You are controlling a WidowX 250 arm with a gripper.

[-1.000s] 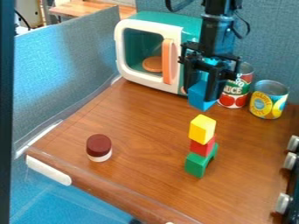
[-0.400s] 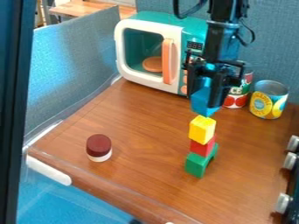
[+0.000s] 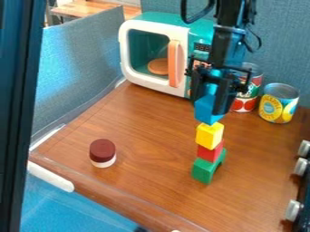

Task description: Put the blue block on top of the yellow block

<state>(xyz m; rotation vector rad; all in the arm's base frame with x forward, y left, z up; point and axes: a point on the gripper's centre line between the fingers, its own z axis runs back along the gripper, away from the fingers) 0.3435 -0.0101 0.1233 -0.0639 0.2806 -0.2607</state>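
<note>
Though gripped between the fingers of the black gripper (image 3: 208, 100), nearly in place: blue block (image 3: 207, 110), directly above or touching the yellow block (image 3: 209, 135), contact uncertain. Below: red block (image 3: 209, 153), then green block (image 3: 207, 170). Apparently complete: grasp, lift, rough alignment. Remaining: settling if needed, release, withdrawal.

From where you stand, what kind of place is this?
Probably a play or test setup with toys: a toy microwave, a stack with a yellow block on a red block, and two cans on a wooden table.
</note>
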